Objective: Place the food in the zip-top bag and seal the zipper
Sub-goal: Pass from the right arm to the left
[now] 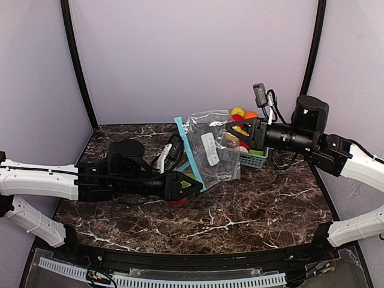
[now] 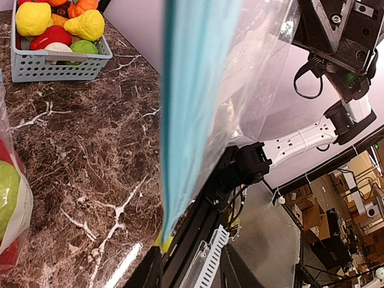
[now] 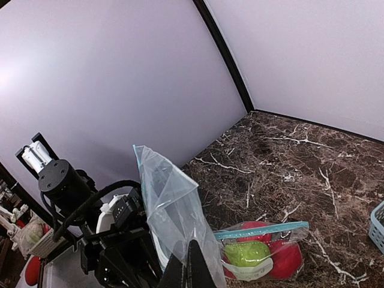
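A clear zip-top bag (image 1: 211,150) with a blue zipper strip (image 2: 195,96) hangs in the air between my two grippers. My right gripper (image 1: 230,129) is shut on the bag's clear film (image 3: 171,204), its fingertips (image 3: 187,259) pinched together. My left gripper (image 1: 197,183) is open, its fingers apart (image 2: 192,258), with the strip's lower end beside its left finger. The food, red, yellow, orange and green toy fruits (image 1: 242,114), lies piled in a light-blue basket (image 2: 54,67). This bag looks empty.
A second zip-top bag (image 3: 264,255) with red and green fruit inside lies flat on the marble table under the left gripper; it also shows in the left wrist view (image 2: 9,198). The basket (image 1: 255,161) stands at the back right, near the wall.
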You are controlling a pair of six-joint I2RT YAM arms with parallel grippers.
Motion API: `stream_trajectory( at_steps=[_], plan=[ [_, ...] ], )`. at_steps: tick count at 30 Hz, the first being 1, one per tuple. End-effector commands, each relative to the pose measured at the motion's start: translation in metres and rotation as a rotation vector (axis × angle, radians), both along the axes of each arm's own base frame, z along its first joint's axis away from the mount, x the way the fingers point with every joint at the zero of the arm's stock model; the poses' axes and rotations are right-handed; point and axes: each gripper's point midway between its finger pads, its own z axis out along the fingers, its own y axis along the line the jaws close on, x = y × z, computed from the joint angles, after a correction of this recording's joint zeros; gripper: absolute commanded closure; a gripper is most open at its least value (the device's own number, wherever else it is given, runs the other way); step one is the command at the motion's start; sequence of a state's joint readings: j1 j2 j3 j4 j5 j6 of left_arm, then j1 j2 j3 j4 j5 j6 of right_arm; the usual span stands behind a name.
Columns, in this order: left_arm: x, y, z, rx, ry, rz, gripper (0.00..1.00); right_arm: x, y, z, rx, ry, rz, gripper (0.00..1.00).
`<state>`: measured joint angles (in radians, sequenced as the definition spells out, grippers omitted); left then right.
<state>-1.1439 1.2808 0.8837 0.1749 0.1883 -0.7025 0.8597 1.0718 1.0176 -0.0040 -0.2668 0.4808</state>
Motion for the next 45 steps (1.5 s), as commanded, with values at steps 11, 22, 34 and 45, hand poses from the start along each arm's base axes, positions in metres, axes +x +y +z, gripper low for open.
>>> stream_trajectory(
  at_steps=[11,22,34,45],
  plan=[
    [0.007,0.004,-0.009,0.032,-0.004,0.05,0.54,-0.005,-0.002,0.025,0.067,-0.019,0.011,1.0],
    [0.007,0.016,0.004,-0.085,-0.01,0.072,0.43,0.001,-0.006,0.021,0.063,0.018,-0.038,1.0],
    [0.004,0.012,0.015,-0.174,0.009,0.041,0.48,-0.001,-0.009,0.028,0.107,0.072,-0.041,1.0],
    [0.004,0.008,0.023,-0.198,0.005,0.028,0.52,0.0,-0.014,0.028,0.143,0.133,-0.066,1.0]
  ],
)
